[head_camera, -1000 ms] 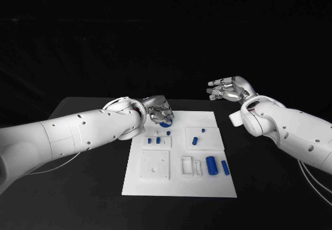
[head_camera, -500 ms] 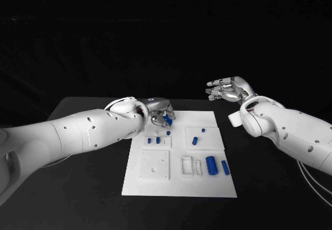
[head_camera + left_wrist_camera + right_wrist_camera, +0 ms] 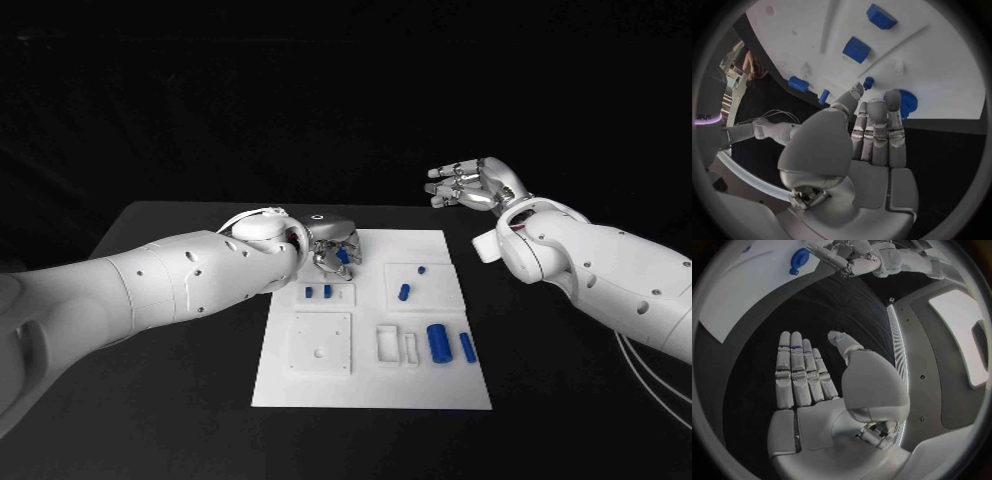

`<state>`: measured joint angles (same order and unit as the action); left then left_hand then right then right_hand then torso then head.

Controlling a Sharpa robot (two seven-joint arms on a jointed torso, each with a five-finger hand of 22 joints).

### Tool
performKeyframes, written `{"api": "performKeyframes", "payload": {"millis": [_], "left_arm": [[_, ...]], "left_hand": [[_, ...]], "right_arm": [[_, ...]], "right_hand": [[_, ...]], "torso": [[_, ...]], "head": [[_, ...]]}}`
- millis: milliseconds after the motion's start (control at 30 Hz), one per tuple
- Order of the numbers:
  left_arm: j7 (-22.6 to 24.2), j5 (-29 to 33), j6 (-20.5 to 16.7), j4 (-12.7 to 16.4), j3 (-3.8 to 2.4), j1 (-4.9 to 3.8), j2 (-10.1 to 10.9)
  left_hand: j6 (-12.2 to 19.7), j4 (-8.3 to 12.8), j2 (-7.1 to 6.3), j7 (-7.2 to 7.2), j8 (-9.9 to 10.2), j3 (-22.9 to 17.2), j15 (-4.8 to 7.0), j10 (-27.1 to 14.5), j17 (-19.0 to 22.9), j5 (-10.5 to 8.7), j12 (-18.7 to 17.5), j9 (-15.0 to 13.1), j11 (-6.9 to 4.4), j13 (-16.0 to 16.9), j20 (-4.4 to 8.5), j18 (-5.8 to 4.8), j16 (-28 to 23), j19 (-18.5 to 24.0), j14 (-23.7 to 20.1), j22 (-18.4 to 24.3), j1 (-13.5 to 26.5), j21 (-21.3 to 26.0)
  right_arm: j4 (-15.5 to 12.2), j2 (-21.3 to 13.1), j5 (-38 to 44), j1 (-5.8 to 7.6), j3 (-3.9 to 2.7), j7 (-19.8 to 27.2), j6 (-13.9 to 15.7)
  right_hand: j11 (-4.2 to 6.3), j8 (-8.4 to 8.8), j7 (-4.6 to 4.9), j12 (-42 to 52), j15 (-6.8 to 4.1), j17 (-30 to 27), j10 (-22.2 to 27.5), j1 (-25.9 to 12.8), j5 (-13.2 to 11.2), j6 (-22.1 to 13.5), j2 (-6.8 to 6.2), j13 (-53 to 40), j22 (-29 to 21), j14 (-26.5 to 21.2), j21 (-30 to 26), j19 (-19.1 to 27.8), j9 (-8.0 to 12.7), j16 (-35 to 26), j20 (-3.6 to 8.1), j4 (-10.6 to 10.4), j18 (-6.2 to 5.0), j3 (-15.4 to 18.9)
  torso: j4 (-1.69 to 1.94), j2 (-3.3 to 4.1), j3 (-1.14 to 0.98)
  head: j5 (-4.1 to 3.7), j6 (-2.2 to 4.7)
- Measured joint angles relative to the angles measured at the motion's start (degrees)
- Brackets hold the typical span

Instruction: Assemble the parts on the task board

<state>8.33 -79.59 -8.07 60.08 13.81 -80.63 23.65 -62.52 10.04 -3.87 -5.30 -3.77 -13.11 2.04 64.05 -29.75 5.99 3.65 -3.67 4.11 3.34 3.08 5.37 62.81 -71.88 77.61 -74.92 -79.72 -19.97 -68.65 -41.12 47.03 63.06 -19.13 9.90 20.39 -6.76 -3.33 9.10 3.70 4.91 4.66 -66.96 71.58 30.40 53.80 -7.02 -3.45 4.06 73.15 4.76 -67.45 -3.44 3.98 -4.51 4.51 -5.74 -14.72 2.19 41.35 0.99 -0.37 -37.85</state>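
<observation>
Currently a blue gear (image 3: 907, 103) lies at the fingertips of the left hand (image 3: 332, 240), on the far-left corner of the task board (image 3: 375, 385). The right hand (image 3: 473, 184) is kept open and empty, well apart beyond the board's far-right side, above the black table (image 3: 173, 420).

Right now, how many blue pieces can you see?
7 blue pieces: one at the left hand, two beside it, two mid-board, two bigger ones nearer. The hand may hide more.
</observation>
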Motion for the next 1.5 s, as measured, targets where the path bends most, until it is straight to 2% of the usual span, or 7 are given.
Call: {"api": "performKeyframes", "payload": {"millis": [200, 267, 500, 567, 767, 1233, 1500], "left_arm": [[0.17, -0.34, 1.22, -0.10, 0.00, 0.07, 0.00], [0.18, -0.41, 1.56, -0.10, 0.00, 0.08, 0.00], [0.18, -0.55, 2.44, -0.34, 0.00, 0.11, -0.09], [0.18, -0.58, 2.51, -0.66, 0.00, 0.13, -0.28], [0.18, -0.60, 2.51, -1.55, -0.01, 0.48, -0.85], [0.14, -0.61, 2.84, -3.29, -0.02, 1.22, -1.78], [0.01, -0.61, 3.13, -3.67, -0.10, 1.26, -1.92]], "left_hand": [[-0.21, 0.52, 0.08, -0.21, 0.00, -1.91, 0.00, 2.04, -0.13, 0.18, 0.00, 0.00, -0.21, 0.00, 0.00, -0.01, 0.38, 0.00, 0.00, 0.00, 0.90, -1.01], [-0.38, 0.56, -0.21, -0.04, 0.00, -2.49, 0.00, 2.04, -0.13, 0.18, 0.00, 0.00, -0.21, 0.00, 0.00, -0.01, 0.38, 0.00, 0.00, 0.01, 1.18, -1.42], [-0.79, 0.50, 0.02, -0.45, 0.00, -3.70, -0.20, 2.41, -0.12, 0.18, 0.00, 0.00, -0.21, 0.01, 0.00, -0.02, 0.38, 0.00, 0.20, 0.01, 1.41, -2.09], [-0.79, 0.05, 0.47, -0.45, 0.00, -4.15, -0.20, 2.41, -0.12, 0.18, 0.00, -0.01, -0.21, 0.01, -0.21, -0.01, 0.38, 0.22, 0.20, 0.01, 1.85, -2.32], [-0.79, -0.03, 0.47, -0.45, 0.00, -5.31, -0.20, 2.41, -0.12, 0.17, 0.00, -0.01, -0.21, 0.01, -0.21, -0.01, 0.38, 0.22, 0.20, 0.01, 1.85, -2.75], [-0.79, -0.46, 0.71, -0.45, 0.00, -5.75, -0.20, 2.41, -0.11, 0.17, 0.00, -0.01, -0.21, 0.01, -0.21, -0.02, 0.38, 0.22, 0.19, -0.03, 1.61, -2.97], [-0.91, -0.42, 0.93, -0.57, 0.00, -6.02, -0.20, 2.40, -0.11, 0.17, -0.01, -0.01, -0.21, -0.11, -0.41, -0.02, 0.38, 0.42, 0.19, -0.02, 1.38, -3.38]], "right_arm": [[-0.05, -0.04, -0.03, 0.00, 0.00, 0.00, 0.00], [-0.06, -0.06, -0.04, 0.00, 0.00, 0.00, 0.00], [-0.09, -0.08, -0.05, 0.00, 0.00, 0.01, 0.00], [-0.10, -0.09, -0.06, 0.00, 0.00, 0.01, 0.00], [-0.13, -0.07, -0.08, 0.00, 0.00, 0.02, -0.03], [-0.24, -0.08, -0.10, 0.00, 0.00, 0.03, -0.08], [-0.31, -0.09, -0.11, 0.00, 0.00, 0.04, -0.10]], "right_hand": [[0.00, 0.00, 0.00, 0.00, 0.00, 0.00, 0.00, 0.00, 0.00, 0.00, 0.00, 0.00, 0.00, 0.00, 0.00, 0.00, 0.00, 0.00, 0.00, 0.00, 0.00, 0.00], [0.00, 0.00, 0.00, 0.00, 0.00, 0.00, 0.00, 0.00, 0.00, 0.00, 0.00, 0.00, 0.00, 0.00, 0.00, 0.00, 0.00, 0.00, 0.00, 0.00, 0.00, 0.00], [0.00, 0.00, 0.00, 0.00, -0.01, 0.00, 0.00, 0.00, 0.00, 0.00, 0.00, 0.00, 0.00, 0.01, 0.00, 0.00, 0.00, 0.00, 0.00, 0.00, 0.00, 0.00], [0.00, 0.00, 0.00, 0.00, -0.01, 0.00, 0.00, 0.00, 0.00, 0.00, 0.00, 0.00, 0.00, 0.01, 0.00, 0.00, 0.00, 0.00, 0.00, 0.00, 0.00, 0.00], [0.00, 0.00, 0.00, 0.00, -0.01, 0.00, 0.00, 0.00, 0.00, 0.00, 0.00, 0.00, 0.00, 0.01, 0.00, 0.00, 0.00, 0.00, 0.00, 0.00, 0.00, 0.00], [0.00, 0.00, 0.00, 0.00, -0.01, 0.00, 0.00, 0.00, 0.00, 0.00, 0.00, 0.00, 0.00, 0.01, 0.00, 0.00, 0.00, 0.00, 0.00, 0.00, 0.00, 0.00], [0.00, 0.00, 0.00, 0.00, -0.02, 0.00, 0.00, 0.00, 0.00, 0.00, 0.00, 0.00, 0.00, 0.01, 0.00, 0.00, 0.00, 0.00, 0.00, 0.00, 0.00, 0.00]], "torso": [[0.04, -0.04, 0.02], [0.04, -0.04, 0.02], [0.05, -0.05, 0.00], [0.04, -0.05, -0.01], [-0.02, -0.04, -0.02], [0.02, -0.03, -0.04], [0.04, -0.04, -0.05]], "head": [[-0.10, -0.15], [-0.14, -0.22], [-0.18, -0.26], [-0.19, -0.26], [-0.19, -0.29], [-0.43, -0.48], [-0.52, -0.56]]}}
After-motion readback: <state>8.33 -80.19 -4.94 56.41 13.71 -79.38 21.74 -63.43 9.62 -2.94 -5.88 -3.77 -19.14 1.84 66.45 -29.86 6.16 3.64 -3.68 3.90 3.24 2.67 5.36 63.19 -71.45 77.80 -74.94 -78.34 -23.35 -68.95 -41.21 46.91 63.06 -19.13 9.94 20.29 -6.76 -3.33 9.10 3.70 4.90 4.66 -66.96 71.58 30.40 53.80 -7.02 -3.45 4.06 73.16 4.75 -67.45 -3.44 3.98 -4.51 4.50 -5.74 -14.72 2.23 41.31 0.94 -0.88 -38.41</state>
